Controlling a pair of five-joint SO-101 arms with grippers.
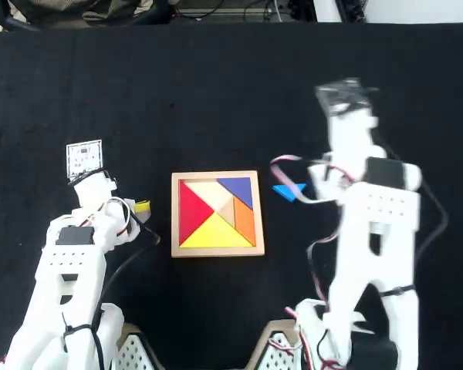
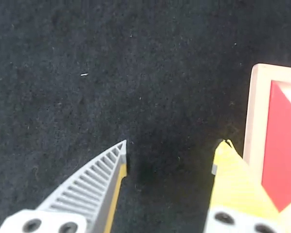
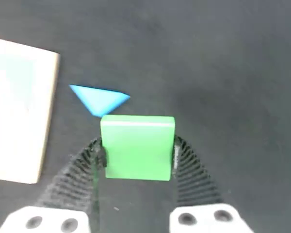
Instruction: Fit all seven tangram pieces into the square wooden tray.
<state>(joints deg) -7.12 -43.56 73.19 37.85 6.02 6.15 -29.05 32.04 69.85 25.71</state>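
The right claw (image 3: 137,144) pinches a green square (image 3: 137,150) near the blue triangle (image 3: 99,99). The left claw (image 2: 173,145), just left of the tray (image 2: 254,111), is spread.

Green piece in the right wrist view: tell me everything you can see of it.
The green piece is a plain square block, evenly green and smooth, with a paler strip along its far edge showing its thickness. It sits squarely between the fingers of the right gripper, clamped on two opposite sides. The black cloth lies behind it; it is held up off the cloth. The blue triangle lies just past one corner, not touching it.
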